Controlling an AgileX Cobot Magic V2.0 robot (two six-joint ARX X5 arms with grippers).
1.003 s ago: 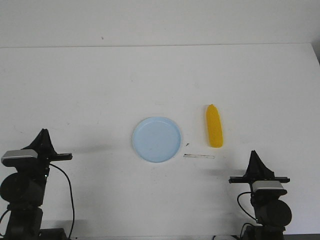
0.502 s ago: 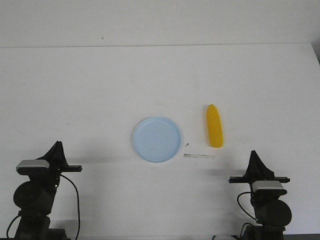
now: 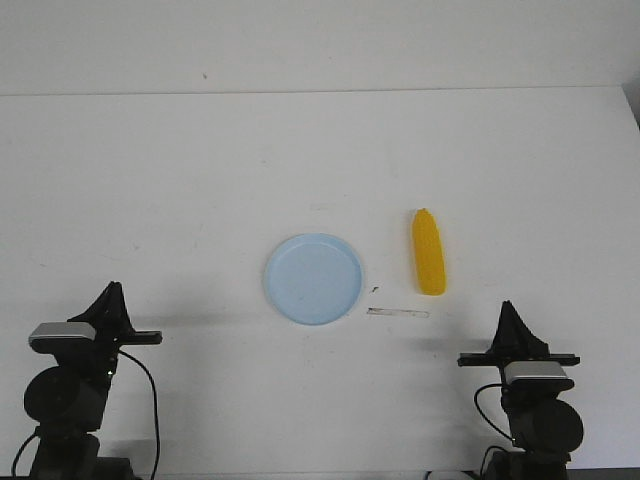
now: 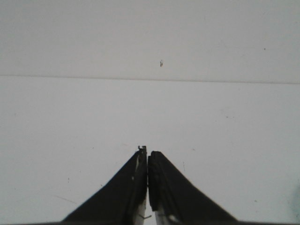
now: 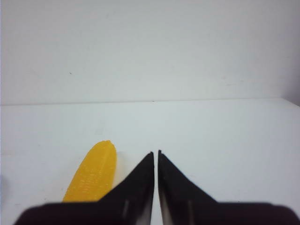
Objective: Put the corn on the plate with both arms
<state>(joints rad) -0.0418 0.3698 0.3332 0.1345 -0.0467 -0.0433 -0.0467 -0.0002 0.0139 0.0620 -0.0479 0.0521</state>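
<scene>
The yellow corn (image 3: 429, 252) lies on the white table, just right of the pale blue plate (image 3: 313, 278), its tapered end pointing away from me. It does not touch the plate. In the right wrist view the corn (image 5: 93, 171) lies ahead of my fingers and to one side. My right gripper (image 3: 509, 310) is shut and empty near the table's front right, nearer me than the corn. My left gripper (image 3: 113, 290) is shut and empty at the front left, well away from the plate. The left wrist view shows its shut gripper (image 4: 147, 151) over bare table.
A short, thin pale strip (image 3: 398, 313) and a tiny dark speck (image 3: 374, 289) lie on the table between the plate and the corn's near end. The table's far edge (image 3: 320, 92) meets a white wall.
My left arm has drawn back and lower toward the front left, and is still moving. The right arm, corn and plate have not moved.
</scene>
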